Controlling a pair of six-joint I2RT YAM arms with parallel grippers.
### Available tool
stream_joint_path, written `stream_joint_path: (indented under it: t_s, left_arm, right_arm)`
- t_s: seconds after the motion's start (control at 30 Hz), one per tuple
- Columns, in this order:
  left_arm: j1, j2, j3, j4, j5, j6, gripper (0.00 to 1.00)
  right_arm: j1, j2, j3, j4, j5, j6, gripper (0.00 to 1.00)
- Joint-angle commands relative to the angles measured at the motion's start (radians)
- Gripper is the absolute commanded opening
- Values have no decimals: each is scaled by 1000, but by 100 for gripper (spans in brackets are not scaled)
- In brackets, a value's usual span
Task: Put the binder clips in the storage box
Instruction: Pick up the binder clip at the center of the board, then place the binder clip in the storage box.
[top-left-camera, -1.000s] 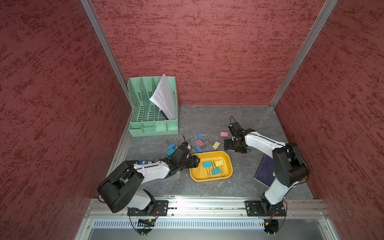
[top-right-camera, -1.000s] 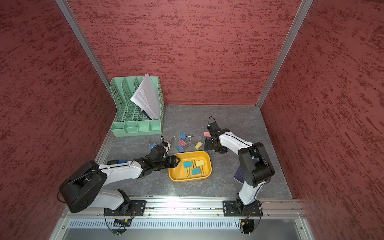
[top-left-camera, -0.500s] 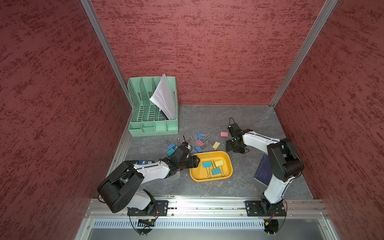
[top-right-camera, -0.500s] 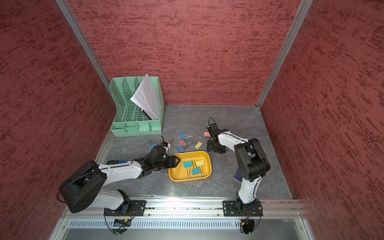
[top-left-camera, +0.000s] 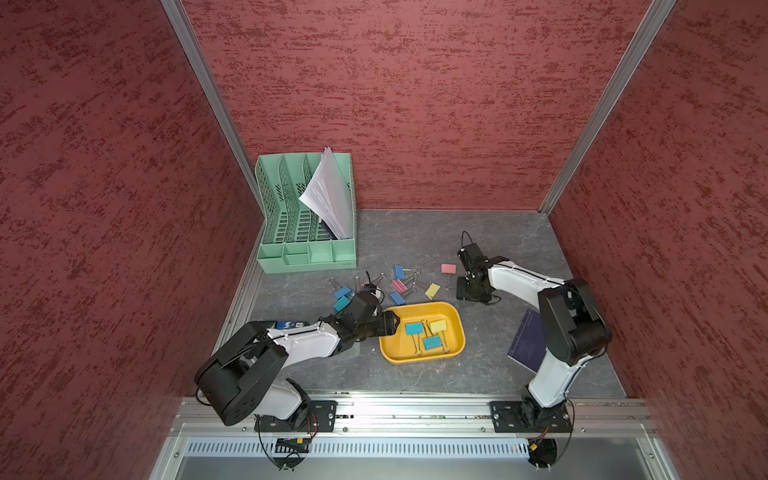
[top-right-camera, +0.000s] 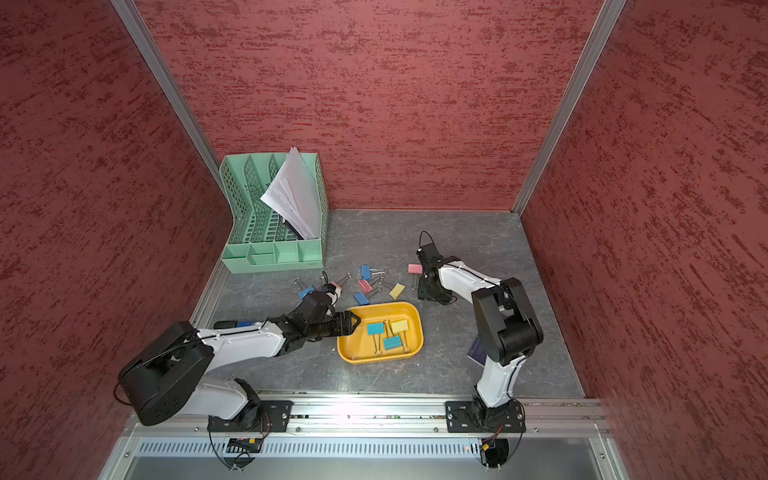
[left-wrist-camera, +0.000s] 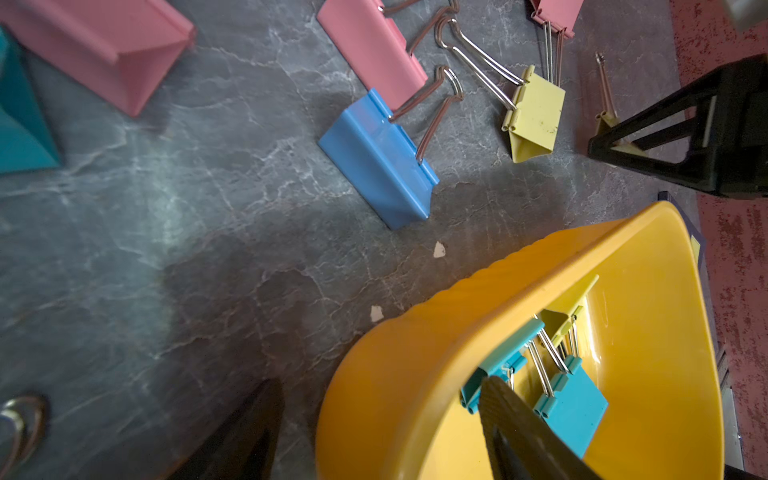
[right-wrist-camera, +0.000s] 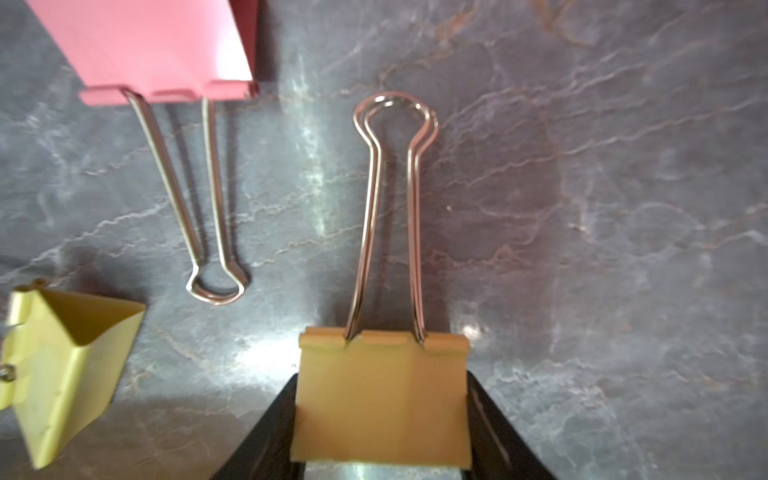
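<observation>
Gripping clip (right-wrist-camera: 380, 419) by body with right gripper (right-wrist-camera: 381, 384), on desk (top-left-camera: 415, 237) far-right of box (top-left-camera: 415, 359); holding left gripper (top-left-camera: 394, 325) open astride box's left rim. Risking slippage off smooth sides during lift.

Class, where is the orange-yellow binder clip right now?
Right wrist view: the orange-yellow binder clip sits between the right gripper's fingers, just behind the storage box, near a pink clip and a pale yellow clip.

Three binder clips (top-left-camera: 432, 343) lie in the yellow storage box (top-left-camera: 398, 348); others lie scattered just behind it.
</observation>
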Motion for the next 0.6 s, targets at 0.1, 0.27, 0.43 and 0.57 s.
stream_joint_path:
  t_s: [0.1, 0.27, 0.43, 0.57]
  left_arm:
    - [6, 25, -26, -75, -5, 11, 79]
    - [6, 23, -25, -75, -6, 10, 78]
    - [2, 28, -24, -66, -5, 7, 79]
    - [-3, 33, -19, -65, -3, 6, 79]
  right_arm:
    - [13, -168, 14, -65, 24, -22, 50]
    - [174, -327, 29, -170, 18, 21, 50]
    - [371, -399, -15, -191, 3, 141, 50]
    - [496, -400, -69, -169, 9, 222, 50]
